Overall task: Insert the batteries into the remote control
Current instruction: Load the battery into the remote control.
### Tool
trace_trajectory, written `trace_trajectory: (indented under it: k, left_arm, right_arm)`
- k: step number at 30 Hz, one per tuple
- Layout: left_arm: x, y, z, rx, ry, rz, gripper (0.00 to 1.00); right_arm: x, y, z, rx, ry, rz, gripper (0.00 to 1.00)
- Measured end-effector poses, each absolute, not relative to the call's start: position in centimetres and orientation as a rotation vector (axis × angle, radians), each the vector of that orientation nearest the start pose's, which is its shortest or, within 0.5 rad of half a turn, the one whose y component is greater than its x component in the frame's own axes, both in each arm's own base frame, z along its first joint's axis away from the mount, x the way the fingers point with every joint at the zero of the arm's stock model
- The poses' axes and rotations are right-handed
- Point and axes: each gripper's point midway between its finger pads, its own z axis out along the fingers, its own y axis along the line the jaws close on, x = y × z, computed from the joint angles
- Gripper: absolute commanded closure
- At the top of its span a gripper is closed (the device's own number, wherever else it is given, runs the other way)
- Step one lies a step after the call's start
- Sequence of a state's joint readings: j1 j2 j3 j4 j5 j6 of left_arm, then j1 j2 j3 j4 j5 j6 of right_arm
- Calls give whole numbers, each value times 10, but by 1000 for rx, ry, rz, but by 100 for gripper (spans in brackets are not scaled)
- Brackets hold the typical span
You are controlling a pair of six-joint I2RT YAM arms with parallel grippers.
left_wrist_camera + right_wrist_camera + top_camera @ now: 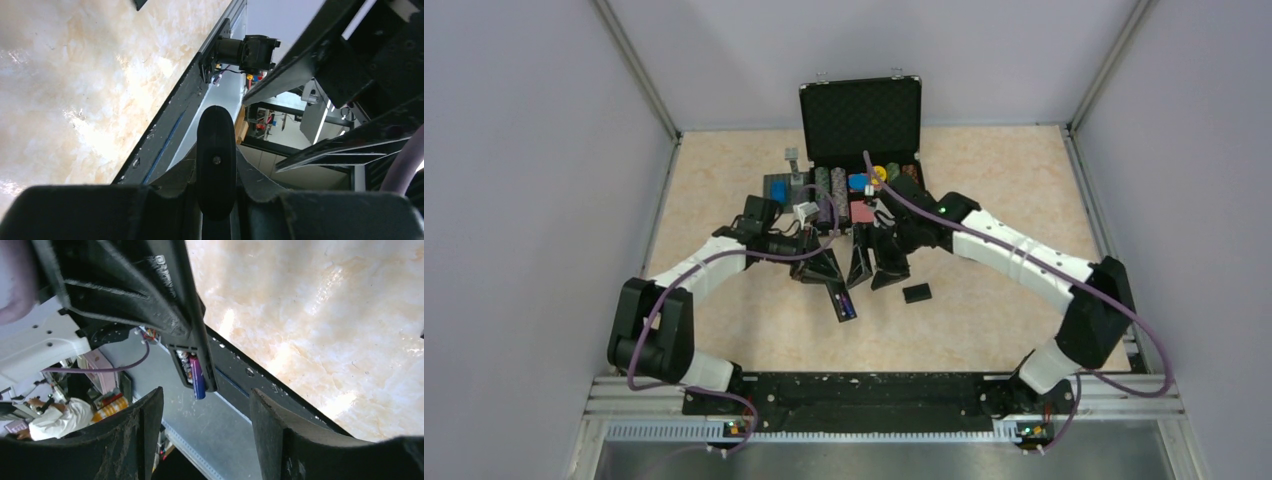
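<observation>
progress looks partial, judged view by view.

top external: the left gripper is clamped on the upper end of the remote control, which slants down toward the lower middle of the frame. a purplish battery shows at its lower end. the right gripper sits just to the right of the remote's upper part. from this height i cannot tell how its jaws stand. a small black cover lies flat on the table, apart from the remote to its right, so the compartment is not closed. an open case stands at the top centre.

left wrist: the remote control appears end-on in the lower middle, pinched between this gripper's fingers. no battery is visible from this angle.

right wrist: this gripper's fingers are spread wide along the bottom edge with nothing between them. above them, at centre, the remote's open bay shows one purple battery sticking up out of it. metal parts glint in the slot beside it. whether that is a second cell or bare contacts i cannot tell.

so one battery seems to be only partly in. the second is either loaded or out of sight, since no loose cell shows in any view. seating the first, checking that slot, and perhaps refitting the cover, looks like what is left.
</observation>
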State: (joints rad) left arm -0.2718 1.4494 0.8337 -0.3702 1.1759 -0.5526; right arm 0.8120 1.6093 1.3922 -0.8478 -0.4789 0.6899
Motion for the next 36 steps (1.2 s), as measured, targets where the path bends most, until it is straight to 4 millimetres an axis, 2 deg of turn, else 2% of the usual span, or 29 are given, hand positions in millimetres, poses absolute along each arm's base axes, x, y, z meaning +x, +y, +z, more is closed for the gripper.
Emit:
trace_trajectory:
  k: [8, 15, 22, 27, 32, 36]
  left_arm:
    - [215, -235, 173, 38, 2526, -1874, 100]
    - [229, -237, 204, -51, 2452, -1944, 100]
    - [232, -239, 246, -20, 2377, -2000, 100]
    - [232, -238, 271, 17, 2332, -2023, 100]
    - [232, -238, 289, 44, 2299, -2043, 100]
    - [230, -238, 297, 63, 2283, -2053, 100]
  right_arm:
    - [185, 314, 217, -200, 2633, 1047, 35]
    - [195, 309, 238, -146, 2371, 1151, 34]
    - [195, 320, 271, -319, 2065, 1295, 38]
    - [183, 322, 294, -478, 1847, 1368, 39]
    - [172, 319, 302, -576, 1704, 1394, 39]
    - [167, 320, 308, -624, 1644, 1412, 43]
